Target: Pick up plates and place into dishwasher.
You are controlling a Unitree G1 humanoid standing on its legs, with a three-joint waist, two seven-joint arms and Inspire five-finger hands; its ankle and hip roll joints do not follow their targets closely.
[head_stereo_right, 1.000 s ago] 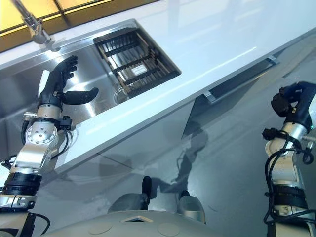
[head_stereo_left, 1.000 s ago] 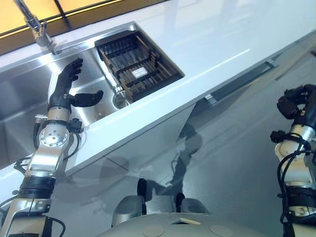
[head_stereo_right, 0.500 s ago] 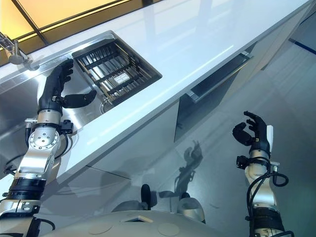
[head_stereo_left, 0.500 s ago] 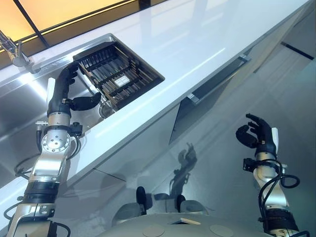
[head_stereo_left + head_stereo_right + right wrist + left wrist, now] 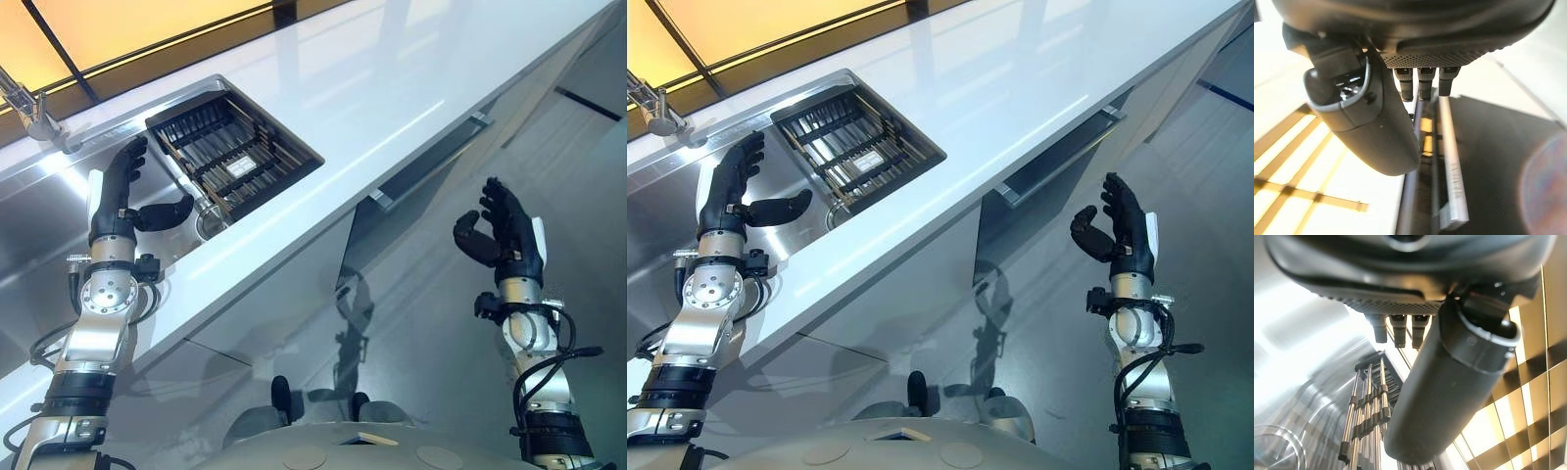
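white counter (image 5: 372,88) runs across my view, with a steel sink (image 5: 39,211) set into it and a dark slatted rack (image 5: 230,147) seated in the sink's right part. i read the left hand (image 5: 116,196) raised over the sink basin just beside the rack, fingers straight, thumb spread, holding nothing. i read the right hand (image 5: 505,235) raised before the dishwasher door (image 5: 392,245) below the counter, apart from its bar handle (image 5: 426,162), fingers loosely extended, empty. i cannot locate any plates.

A steel sink (image 5: 44,211) with a faucet (image 5: 29,103) holds a dark rack (image 5: 230,147), set in a white counter (image 5: 392,78).
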